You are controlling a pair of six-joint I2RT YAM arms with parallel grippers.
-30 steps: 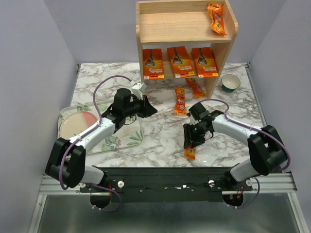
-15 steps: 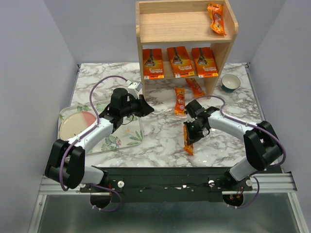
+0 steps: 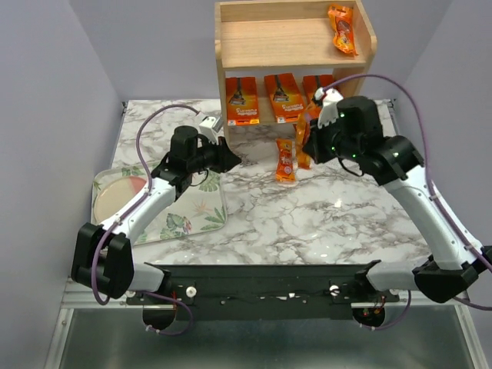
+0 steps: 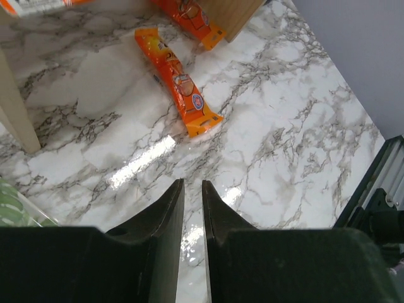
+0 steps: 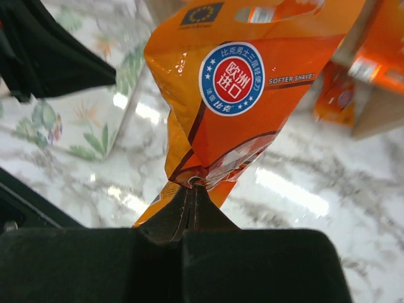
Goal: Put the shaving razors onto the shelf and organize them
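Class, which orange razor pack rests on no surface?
The narrow pack in the jaws of the right gripper, hanging before the shelf; all others lie on shelf or table.

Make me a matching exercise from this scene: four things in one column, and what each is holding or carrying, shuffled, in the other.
1. left gripper
2. right gripper
3. leaf-print tray
4. shelf's top tier

A. one crumpled pack at its right end
B. a round plate
C. nothing, jaws slightly apart
D. an orange razor pack, pinched near its middle

Pairs: 1-C, 2-D, 3-B, 4-A
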